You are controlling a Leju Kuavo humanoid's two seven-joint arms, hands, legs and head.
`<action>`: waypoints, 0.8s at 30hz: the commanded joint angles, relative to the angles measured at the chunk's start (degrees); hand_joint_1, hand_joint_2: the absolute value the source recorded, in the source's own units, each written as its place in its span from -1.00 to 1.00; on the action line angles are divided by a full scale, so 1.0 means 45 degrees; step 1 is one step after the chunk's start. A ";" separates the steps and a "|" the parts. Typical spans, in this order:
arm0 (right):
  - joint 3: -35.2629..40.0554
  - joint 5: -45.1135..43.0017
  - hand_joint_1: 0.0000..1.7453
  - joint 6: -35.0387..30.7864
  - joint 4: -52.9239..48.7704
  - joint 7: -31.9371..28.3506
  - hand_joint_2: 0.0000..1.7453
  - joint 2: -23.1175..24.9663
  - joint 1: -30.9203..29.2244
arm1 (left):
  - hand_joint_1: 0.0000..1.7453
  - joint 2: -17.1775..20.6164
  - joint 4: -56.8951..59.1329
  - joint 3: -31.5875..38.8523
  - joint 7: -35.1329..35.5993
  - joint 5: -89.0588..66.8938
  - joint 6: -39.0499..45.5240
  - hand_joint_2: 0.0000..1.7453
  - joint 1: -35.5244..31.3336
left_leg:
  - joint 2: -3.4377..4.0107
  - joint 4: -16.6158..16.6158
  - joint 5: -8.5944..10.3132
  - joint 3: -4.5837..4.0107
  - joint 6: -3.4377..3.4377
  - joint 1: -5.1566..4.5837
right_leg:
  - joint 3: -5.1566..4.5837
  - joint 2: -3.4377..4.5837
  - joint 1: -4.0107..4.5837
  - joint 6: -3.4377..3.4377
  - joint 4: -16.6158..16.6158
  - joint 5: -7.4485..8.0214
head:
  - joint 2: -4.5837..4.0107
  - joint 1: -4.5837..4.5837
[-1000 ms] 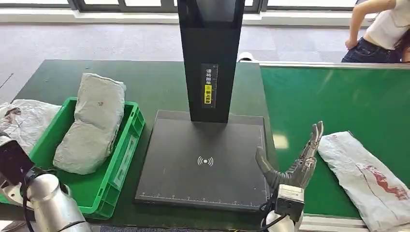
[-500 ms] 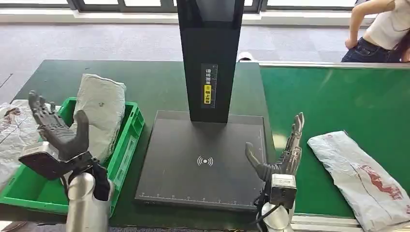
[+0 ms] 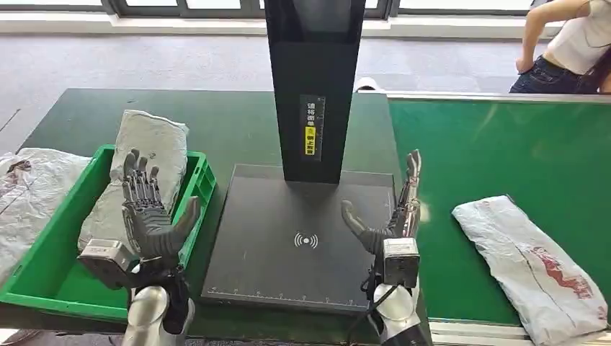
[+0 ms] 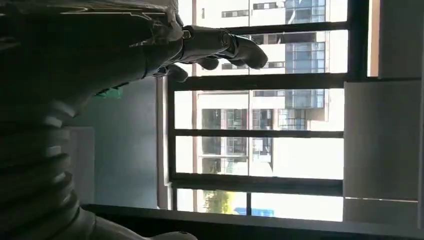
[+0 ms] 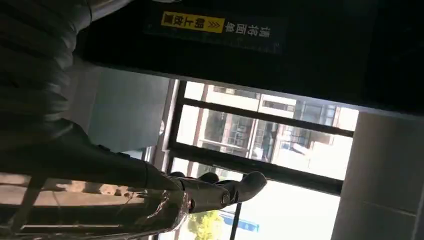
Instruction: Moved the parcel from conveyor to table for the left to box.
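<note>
Both hands up w/ fingers spread, holding nothing: left hand (image 3: 149, 216) over the green plastic crate (image 3: 43, 277), right hand (image 3: 393, 213) at the black scanner plate (image 3: 288, 274). The crumpled grey poly-bag parcel (image 3: 529, 263) lies flat on the green conveyor belt (image 3: 497, 151), well apart, beyond the right fingertips. Looks soft, light, prob slippery, so best pinched across its nearer narrow end.

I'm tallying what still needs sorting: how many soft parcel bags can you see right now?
3. One grey parcel in the green bin, one white parcel left of the bin, one parcel on the conveyor. Others may be hidden.
</note>
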 commanded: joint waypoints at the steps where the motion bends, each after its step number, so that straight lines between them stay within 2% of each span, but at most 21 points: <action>1: 0.0318 -0.0129 -1.00 -0.0287 0.0613 -0.0025 1.00 -0.0466 -0.0213 | -1.00 0.0028 0.0749 -0.0111 0.0029 0.0094 -0.0773 1.00 -0.0235 | -0.0016 -0.0028 0.0012 0.0028 0.0011 -0.0004 | 0.0033 -0.0022 -0.0002 0.0003 -0.0028 0.0005 | 0.0000 0.0005; 7: 0.0318 -0.0129 -1.00 -0.0287 0.0613 -0.0025 1.00 -0.0466 -0.0213 | -1.00 0.0028 0.0749 -0.0111 0.0029 0.0094 -0.0773 1.00 -0.0235 | -0.0012 -0.0074 0.0026 0.0067 0.0015 -0.0005 | 0.0067 -0.0019 -0.0005 0.0003 -0.0073 0.0020 | 0.0000 0.0000; 11: 0.0318 -0.0129 -1.00 -0.0287 0.0613 -0.0025 1.00 -0.0466 -0.0213 | -1.00 0.0028 0.0749 -0.0111 0.0029 0.0094 -0.0773 1.00 -0.0235 | -0.0001 -0.0023 0.0006 0.0028 0.0007 -0.0002 | 0.0027 -0.0005 -0.0003 0.0003 -0.0024 0.0006 | 0.0000 0.0000; 12: 0.0318 -0.0129 -1.00 -0.0287 0.0613 -0.0025 1.00 -0.0466 -0.0213 | -1.00 0.0028 0.0749 -0.0111 0.0029 0.0094 -0.0773 1.00 -0.0235 | -0.0003 -0.0091 0.0030 0.0082 0.0016 -0.0006 | 0.0082 -0.0013 -0.0004 0.0003 -0.0092 0.0028 | 0.0000 0.0000; 13: 0.0201 -0.0112 -1.00 -0.0325 0.0457 -0.0025 1.00 -0.0517 -0.0060 | -1.00 -0.0076 0.0857 -0.0106 0.0029 0.0147 -0.1035 1.00 -0.0305 | -0.0006 -0.0027 0.0008 0.0033 0.0008 -0.0003 | 0.0031 -0.0009 -0.0003 0.0003 -0.0027 0.0006 | 0.0000 0.0004; 14: -0.0089 0.0028 -1.00 -0.0490 0.0401 -0.0025 1.00 -0.0512 0.0111 | -1.00 -0.0253 0.0951 -0.0014 0.0029 0.0290 -0.1898 1.00 -0.0342 | -0.0008 -0.0049 0.0018 0.0048 0.0012 -0.0003 | 0.0048 -0.0014 -0.0002 0.0004 -0.0050 0.0015 | 0.0000 0.0000; 17: -0.0420 0.0186 -1.00 -0.0659 0.0224 -0.0025 1.00 -0.0646 0.0396 | -1.00 -0.0443 0.1205 0.0046 0.0029 0.0420 -0.2699 1.00 -0.0468 | -0.0044 -0.0041 0.0019 0.0040 0.0015 -0.0002 | 0.0052 -0.0051 0.0000 0.0006 -0.0047 0.0005 | 0.0000 0.0000; 18: -0.0655 0.0459 -1.00 -0.0876 0.0297 -0.0025 1.00 -0.0736 0.0532 | -1.00 -0.0546 0.1370 0.0165 0.0029 0.0608 -0.3314 1.00 -0.0556 | -0.0058 -0.0061 0.0030 0.0053 0.0020 -0.0005 | 0.0070 -0.0067 -0.0003 0.0008 -0.0068 0.0011 | 0.0000 0.0000; 22: -0.2189 0.1354 -1.00 -0.1889 0.1911 -0.0025 1.00 -0.0914 0.0362 | -1.00 -0.0617 0.1397 0.0424 0.0029 0.0509 -0.3713 1.00 -0.0547 | -0.0038 -0.0046 0.0020 0.0043 0.0018 -0.0004 | 0.0053 -0.0044 -0.0011 0.0009 -0.0054 0.0011 | 0.0000 0.0000; 23: -0.3862 0.2252 -1.00 -0.2025 0.2740 -0.0025 1.00 -0.0710 0.0172 | -1.00 -0.0627 0.1349 0.0489 0.0029 0.0351 -0.3765 1.00 -0.0486 | -0.0047 -0.0063 0.0025 0.0057 0.0028 -0.0004 | 0.0070 -0.0053 -0.0013 0.0011 -0.0077 0.0018 | 0.0000 0.0000; 24: -0.4565 0.2789 -1.00 -0.2040 0.3029 0.0156 1.00 -0.0813 0.0100 | -1.00 -0.0624 0.1400 0.0521 0.0029 0.0279 -0.3785 1.00 -0.0473 | -0.0032 -0.0040 0.0012 0.0045 0.0023 -0.0003 | 0.0049 -0.0035 -0.0015 0.0008 -0.0049 0.0011 | 0.0000 0.0000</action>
